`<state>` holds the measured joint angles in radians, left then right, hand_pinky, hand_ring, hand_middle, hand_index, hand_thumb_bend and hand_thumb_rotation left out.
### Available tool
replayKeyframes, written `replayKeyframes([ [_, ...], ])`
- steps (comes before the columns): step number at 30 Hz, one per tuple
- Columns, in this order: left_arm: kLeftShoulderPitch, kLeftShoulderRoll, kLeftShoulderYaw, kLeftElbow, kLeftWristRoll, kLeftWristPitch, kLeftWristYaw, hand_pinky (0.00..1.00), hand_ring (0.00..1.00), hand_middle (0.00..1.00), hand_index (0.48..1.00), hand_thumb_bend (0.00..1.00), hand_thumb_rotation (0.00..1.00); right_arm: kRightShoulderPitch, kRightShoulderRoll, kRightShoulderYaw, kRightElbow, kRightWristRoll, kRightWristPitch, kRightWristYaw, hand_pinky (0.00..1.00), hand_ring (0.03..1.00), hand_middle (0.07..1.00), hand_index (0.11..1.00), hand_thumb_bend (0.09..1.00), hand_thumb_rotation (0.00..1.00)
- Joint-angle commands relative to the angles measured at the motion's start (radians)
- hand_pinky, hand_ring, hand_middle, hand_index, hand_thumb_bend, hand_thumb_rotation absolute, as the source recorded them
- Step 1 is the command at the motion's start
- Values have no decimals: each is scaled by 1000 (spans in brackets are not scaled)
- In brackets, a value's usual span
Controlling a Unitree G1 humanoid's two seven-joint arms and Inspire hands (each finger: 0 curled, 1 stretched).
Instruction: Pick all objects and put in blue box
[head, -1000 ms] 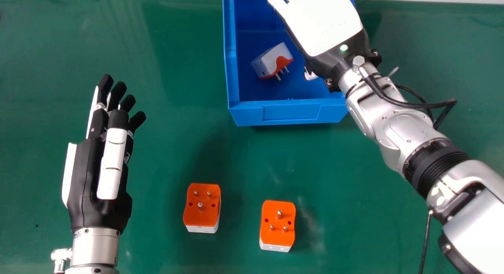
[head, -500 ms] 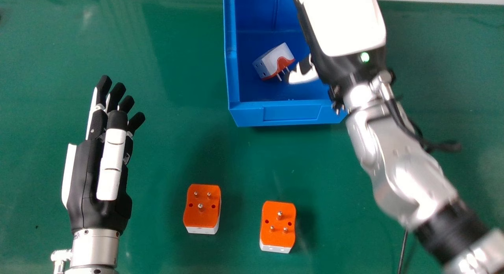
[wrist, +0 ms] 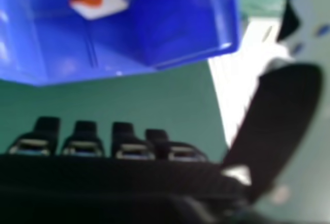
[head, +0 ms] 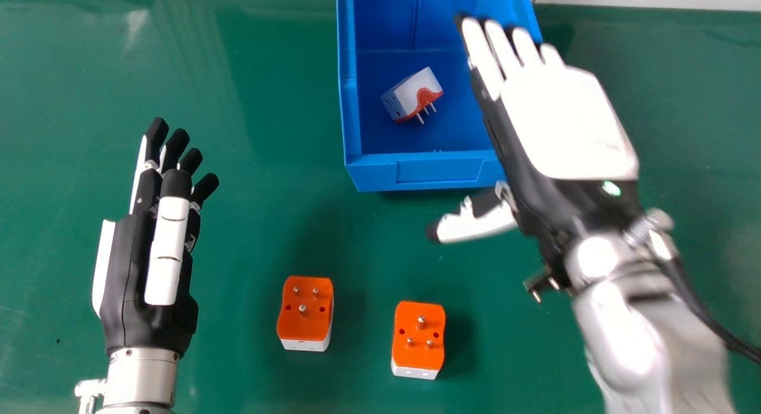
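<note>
Two adapters [head: 304,310] [head: 418,336] to go toward near edge of table [head: 255,235], with third adapter [head: 418,90] in blue box [head: 440,171], so was between picks imo, with right hand [head: 562,119] open, empty, left hand [head: 134,253] idle, and needed lowering, then pinching.

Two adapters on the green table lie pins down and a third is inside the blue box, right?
No, the head view shows the left adapter and right adapter on the table pins up; the third adapter is in the box.
</note>
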<state>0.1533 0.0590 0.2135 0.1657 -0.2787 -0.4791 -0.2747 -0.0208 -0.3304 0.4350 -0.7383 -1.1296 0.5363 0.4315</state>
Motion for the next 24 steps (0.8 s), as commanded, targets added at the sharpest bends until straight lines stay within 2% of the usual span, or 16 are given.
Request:
replayKeyframes([
  [1, -4, 18, 2, -32, -9, -20, -17, 917, 961, 979, 977, 701, 803, 19, 1, -58, -183, -67, 9, 178, 942, 996, 997, 997, 953, 283],
  [4, -8, 19, 3, -28, -13, -17, -24, 916, 960, 979, 977, 701, 807, -1, -9, -80, -258, -82, -3, 421, 912, 997, 999, 998, 960, 314],
  [8, -11, 19, 5, -31, -3, -14, -12, 918, 961, 981, 978, 709, 811, -78, -27, -137, -308, -42, -26, 730, 908, 998, 999, 999, 960, 325],
  [11, -11, 21, 6, -36, 4, -13, -7, 921, 962, 982, 978, 715, 813, -151, -30, -187, -309, 9, -59, 903, 902, 999, 1000, 999, 961, 329],
  [12, -12, 23, 7, -36, 2, -11, -8, 921, 962, 982, 978, 715, 813, -171, -34, -200, -309, 26, -72, 948, 902, 999, 1000, 999, 961, 329],
  [15, -15, 25, 10, -32, -7, -8, -13, 923, 962, 981, 977, 721, 814, -212, -42, -227, -309, 67, -112, 1052, 892, 999, 1000, 1000, 961, 335],
  [18, -16, 30, 12, -28, -10, -9, -18, 925, 963, 983, 978, 731, 814, -241, -38, -233, -309, 80, -135, 1145, 869, 994, 1000, 1000, 967, 344],
  [24, -21, 40, 15, -13, -13, -21, -26, 930, 965, 985, 979, 755, 807, -249, -12, -169, -309, 41, -154, 1183, 793, 957, 975, 982, 971, 387],
])
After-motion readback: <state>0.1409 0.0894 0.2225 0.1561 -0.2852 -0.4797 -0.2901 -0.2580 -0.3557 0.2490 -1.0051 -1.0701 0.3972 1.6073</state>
